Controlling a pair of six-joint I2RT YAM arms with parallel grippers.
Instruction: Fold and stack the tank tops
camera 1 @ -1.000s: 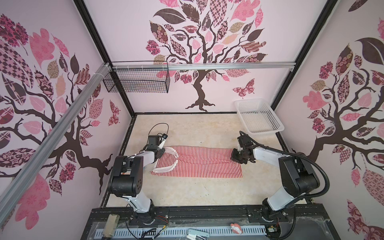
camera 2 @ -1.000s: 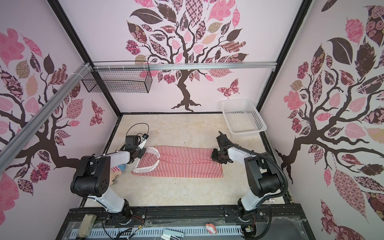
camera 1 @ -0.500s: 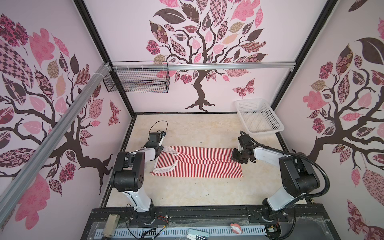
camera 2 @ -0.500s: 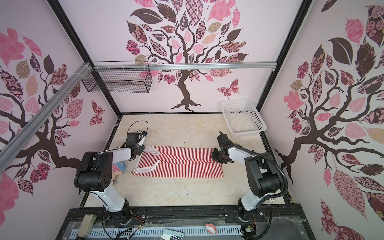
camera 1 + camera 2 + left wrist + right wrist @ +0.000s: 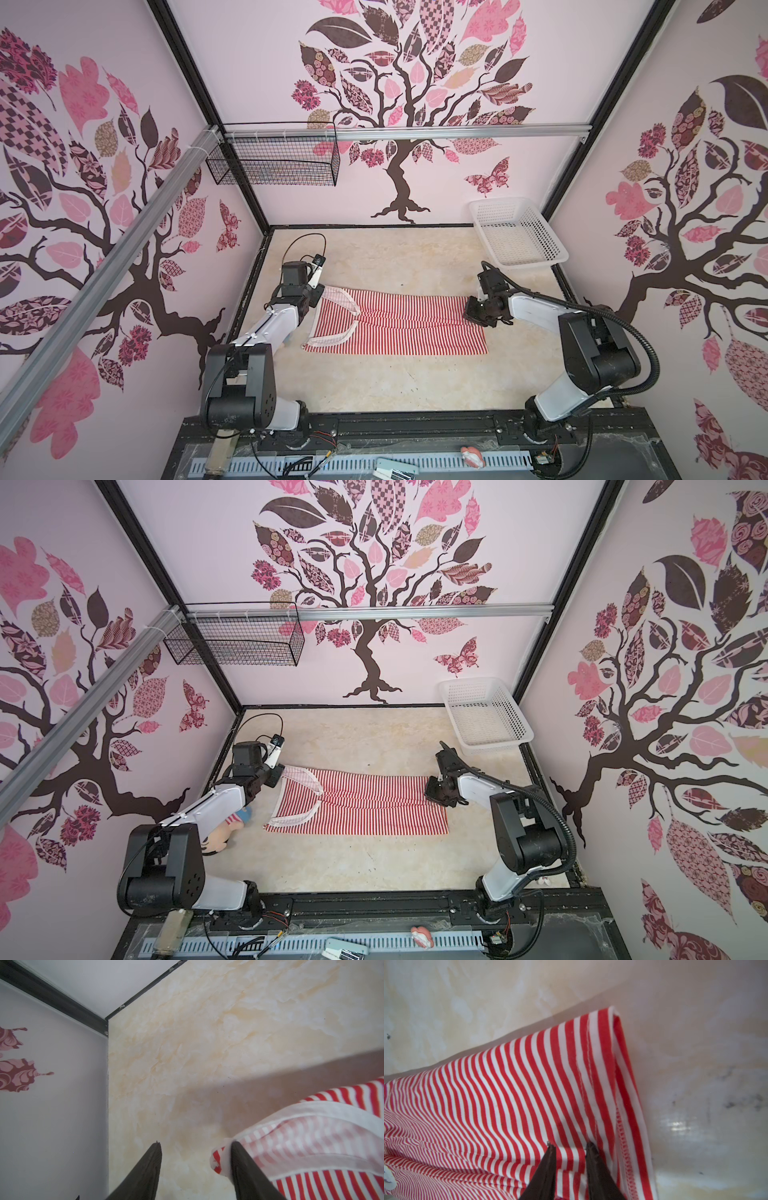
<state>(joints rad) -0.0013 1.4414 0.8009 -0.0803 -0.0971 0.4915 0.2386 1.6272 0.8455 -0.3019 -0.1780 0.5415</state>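
Left gripper (image 5: 195,1147) just let go of the tank top (image 5: 399,324) strap at 9 o'clock; right gripper (image 5: 569,1147) keeps pinching the 3 o'clock hem. First fold's laid.

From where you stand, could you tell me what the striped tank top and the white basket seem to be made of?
Tank top: soft knit cloth, probably cotton jersey, matte; it creases, and the right wrist view shows a stitched hem.
White basket: looks like rigid moulded plastic, slightly glossy, with walls and floor perforated in a regular grid.
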